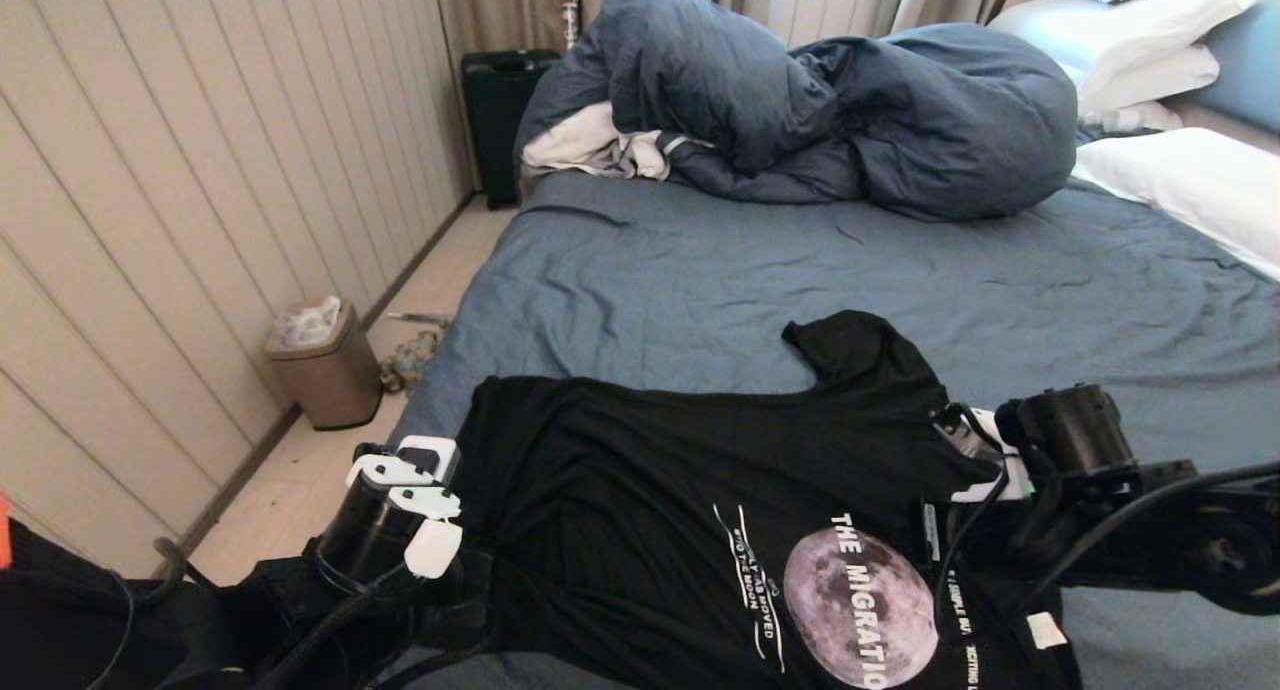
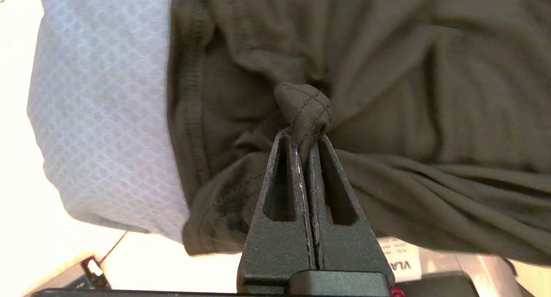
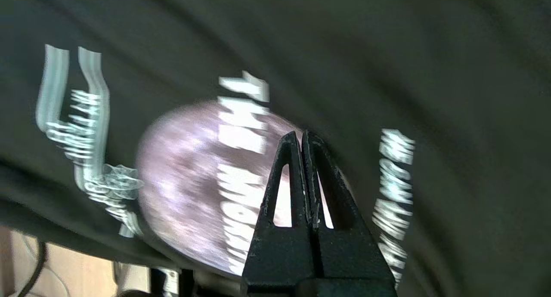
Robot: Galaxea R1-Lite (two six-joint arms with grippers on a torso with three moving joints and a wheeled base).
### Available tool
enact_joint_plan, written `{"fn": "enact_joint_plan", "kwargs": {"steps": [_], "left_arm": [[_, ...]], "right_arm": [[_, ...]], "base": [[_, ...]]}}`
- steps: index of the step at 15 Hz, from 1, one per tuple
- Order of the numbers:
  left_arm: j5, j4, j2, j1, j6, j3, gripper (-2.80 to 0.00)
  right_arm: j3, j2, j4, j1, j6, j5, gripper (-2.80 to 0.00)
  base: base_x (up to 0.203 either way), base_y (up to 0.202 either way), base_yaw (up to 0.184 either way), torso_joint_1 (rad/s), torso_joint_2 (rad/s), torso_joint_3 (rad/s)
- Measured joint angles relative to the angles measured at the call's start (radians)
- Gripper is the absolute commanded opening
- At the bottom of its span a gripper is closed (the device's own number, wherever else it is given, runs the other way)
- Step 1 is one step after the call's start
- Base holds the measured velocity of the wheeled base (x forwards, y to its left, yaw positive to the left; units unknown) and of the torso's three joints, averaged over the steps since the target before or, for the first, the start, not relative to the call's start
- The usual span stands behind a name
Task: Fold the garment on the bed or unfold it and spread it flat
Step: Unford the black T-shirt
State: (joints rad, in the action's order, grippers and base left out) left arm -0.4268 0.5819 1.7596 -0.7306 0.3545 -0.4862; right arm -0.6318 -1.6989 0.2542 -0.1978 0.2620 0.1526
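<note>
slate-blue sheeting covered the bed, at whose near edge the black garment lay partly spread, thin, light and limp, likely best taken by hem or seam, where the left pincer clenched a bunched fold, the right pincer clamped to itself.

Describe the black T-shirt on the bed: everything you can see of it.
The T-shirt is thin black fabric with a round grey moon print and white lettering. It lies print-up, mostly spread, creased, at the near edge of the bed, one short sleeve pointing away. The left end effector is shut on a bunched hem fold; the right end effector is shut, at the print, grip unclear.
</note>
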Motion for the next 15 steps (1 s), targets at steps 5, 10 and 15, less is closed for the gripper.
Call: {"fn": "enact_joint_plan", "kwargs": {"steps": [5,10,15], "left_arm": [[0.031,0.021,0.017,0.024,0.003,-0.011,-2.8],[0.024,0.022,0.022,0.038,0.005,-0.039,0.0],[0.019,0.009,-0.049,0.091,-0.001,-0.064,0.0]], "right_arm": [[-0.261,-0.035,-0.117,-0.172,0.094,-0.008,-2.8],[-0.515,-0.122,-0.293,-0.317,0.168,-0.013,-2.8],[-0.629,-0.211,-0.312,-0.366,0.167,-0.028,-2.8]], "base": [[0.0,0.0,0.0,0.0,0.0,0.0],[0.0,0.0,0.0,0.0,0.0,0.0],[0.0,0.0,0.0,0.0,0.0,0.0]]}}
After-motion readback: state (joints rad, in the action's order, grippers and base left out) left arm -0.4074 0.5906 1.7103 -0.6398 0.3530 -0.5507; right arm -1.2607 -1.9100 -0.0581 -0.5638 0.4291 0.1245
